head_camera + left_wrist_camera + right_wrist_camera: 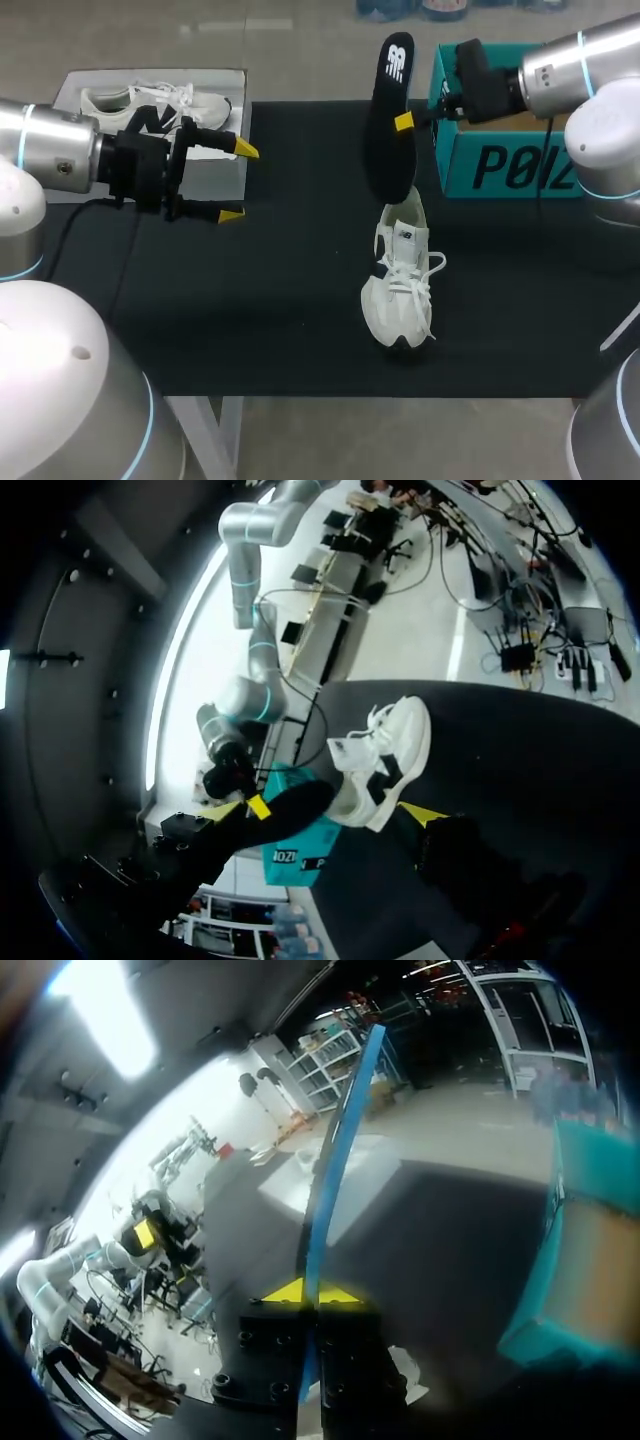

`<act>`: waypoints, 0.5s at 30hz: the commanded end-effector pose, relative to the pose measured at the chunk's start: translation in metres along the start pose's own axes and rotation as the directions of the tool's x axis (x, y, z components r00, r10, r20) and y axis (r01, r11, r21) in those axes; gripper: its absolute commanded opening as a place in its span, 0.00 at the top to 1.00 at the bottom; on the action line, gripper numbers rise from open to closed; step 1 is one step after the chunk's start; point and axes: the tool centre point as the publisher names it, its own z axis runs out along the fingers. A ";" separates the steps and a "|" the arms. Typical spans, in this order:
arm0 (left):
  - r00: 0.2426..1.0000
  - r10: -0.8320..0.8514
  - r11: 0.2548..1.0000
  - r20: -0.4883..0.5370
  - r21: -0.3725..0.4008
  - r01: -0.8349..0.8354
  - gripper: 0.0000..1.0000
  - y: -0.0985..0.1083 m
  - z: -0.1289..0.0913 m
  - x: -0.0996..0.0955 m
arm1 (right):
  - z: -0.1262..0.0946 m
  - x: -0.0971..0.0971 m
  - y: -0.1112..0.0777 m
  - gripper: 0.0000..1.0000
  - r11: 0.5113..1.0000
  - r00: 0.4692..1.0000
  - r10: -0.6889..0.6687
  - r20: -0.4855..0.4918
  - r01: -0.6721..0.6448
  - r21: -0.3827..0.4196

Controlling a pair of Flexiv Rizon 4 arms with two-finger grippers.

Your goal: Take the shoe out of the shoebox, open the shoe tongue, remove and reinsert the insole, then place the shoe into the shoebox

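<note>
A white sneaker (pixel 403 272) stands upright on the black mat, toe toward the front edge. Just above its heel hangs the black insole (pixel 388 120), upright, with my right gripper (pixel 404 122) shut on its edge. In the right wrist view the insole (pixel 338 1145) runs edge-on straight ahead from between the right gripper's (pixel 312 1293) closed tips. The teal shoebox (pixel 500 160) stands open at the back right, behind that gripper. My left gripper (pixel 238 182) hovers open and empty over the mat's left side. From the left wrist the sneaker (pixel 392 748) and insole (pixel 298 802) lie ahead of the fingers.
At the back left a white box (pixel 215 175) holds a second white sneaker (pixel 150 100), right behind my left gripper. The black mat (pixel 260 300) covers the table, and its front edge runs close to the shoe's toe.
</note>
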 end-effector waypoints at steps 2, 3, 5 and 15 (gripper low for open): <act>1.000 0.001 1.000 -0.003 0.001 -0.001 0.00 0.000 -0.001 0.000 | 0.004 -0.025 -0.016 1.00 1.000 1.000 0.015 -0.011 -0.015 -0.025; 1.000 0.001 1.000 -0.003 0.001 -0.001 0.00 0.000 -0.001 0.000 | 0.003 -0.028 -0.017 1.00 1.000 1.000 0.015 -0.013 -0.015 -0.027; 1.000 0.001 1.000 -0.003 0.001 -0.001 0.00 0.000 -0.001 0.000 | 0.001 -0.029 -0.021 1.00 0.999 1.000 0.012 -0.015 -0.012 -0.036; 1.000 0.001 1.000 -0.003 0.001 -0.001 0.00 0.000 -0.001 0.000 | -0.010 -0.031 -0.048 1.00 0.998 1.000 0.022 -0.018 -0.023 -0.056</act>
